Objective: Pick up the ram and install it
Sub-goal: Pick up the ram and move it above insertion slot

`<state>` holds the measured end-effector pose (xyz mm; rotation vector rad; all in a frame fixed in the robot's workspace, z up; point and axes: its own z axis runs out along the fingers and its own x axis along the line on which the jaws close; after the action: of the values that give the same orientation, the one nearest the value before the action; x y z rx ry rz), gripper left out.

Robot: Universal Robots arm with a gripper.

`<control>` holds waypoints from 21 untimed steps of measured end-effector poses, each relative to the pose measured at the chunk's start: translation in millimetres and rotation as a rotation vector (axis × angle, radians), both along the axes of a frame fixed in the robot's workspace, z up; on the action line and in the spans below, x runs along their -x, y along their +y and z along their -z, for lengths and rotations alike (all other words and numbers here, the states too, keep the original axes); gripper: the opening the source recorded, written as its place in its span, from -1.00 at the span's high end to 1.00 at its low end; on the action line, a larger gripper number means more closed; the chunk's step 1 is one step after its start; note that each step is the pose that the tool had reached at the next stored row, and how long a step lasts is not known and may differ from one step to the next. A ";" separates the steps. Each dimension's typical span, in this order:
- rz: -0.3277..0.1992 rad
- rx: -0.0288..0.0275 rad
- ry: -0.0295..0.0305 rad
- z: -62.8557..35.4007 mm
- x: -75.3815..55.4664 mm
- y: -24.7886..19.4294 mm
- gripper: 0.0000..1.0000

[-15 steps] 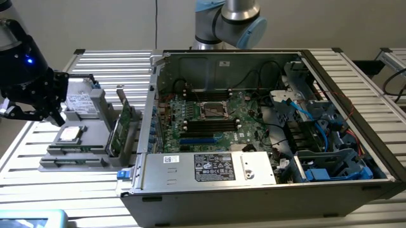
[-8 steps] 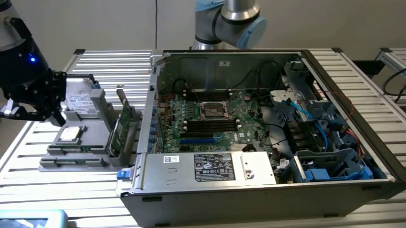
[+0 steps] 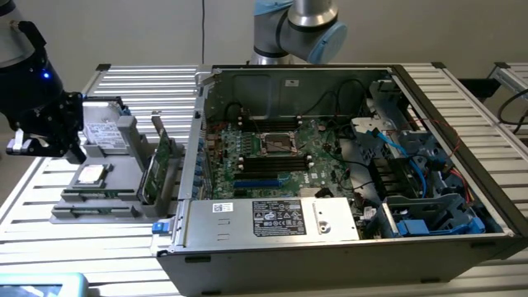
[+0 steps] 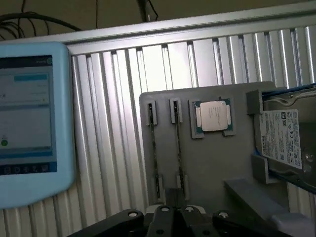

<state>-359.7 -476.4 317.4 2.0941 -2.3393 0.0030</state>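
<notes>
Two ram sticks (image 4: pixel 153 148) stand on edge side by side in the slots of a grey parts holder (image 4: pixel 212 163); the second stick (image 4: pixel 177 148) is next to the first. In the exterior view the ram (image 3: pixel 97 195) lies low in the holder's front. My gripper (image 4: pixel 170 217) hangs above the holder, apart from the sticks, shut with nothing between its fingers. In the exterior view the gripper (image 3: pixel 66 148) hovers over the holder at the exterior view's left. The motherboard (image 3: pixel 272 151) with long black slots (image 3: pixel 272 164) lies in the open computer case (image 3: pixel 429 111).
The holder also carries a processor chip (image 4: pixel 213 116), a hard drive (image 4: pixel 284 138) and a broader green card (image 3: pixel 153 167) standing upright. A blue-framed tablet (image 4: pixel 29 123) lies on the slatted table beside the holder. Cables and drive bays crowd the case at the exterior view's right.
</notes>
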 end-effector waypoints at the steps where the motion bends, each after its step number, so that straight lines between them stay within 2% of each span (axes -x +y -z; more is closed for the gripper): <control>1: -0.019 -0.0013 -0.0001 0.1 0.0 0.0 0.79; 7: -0.111 -0.0049 0.0000 0.4 0.1 0.0 0.79; 16: -0.114 -0.0051 -0.0001 0.8 1.1 0.0 0.79; 17: -0.114 -0.0050 0.0000 1.0 1.2 0.0 0.76; 18: -0.114 -0.0050 0.0000 1.2 1.4 0.0 0.65; 19: -0.114 -0.0049 0.0001 1.4 1.6 0.0 0.65; 21: -0.115 -0.0050 0.0000 2.2 1.8 0.0 0.40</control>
<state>-361.5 -476.5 315.3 2.2272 -2.2178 -0.0026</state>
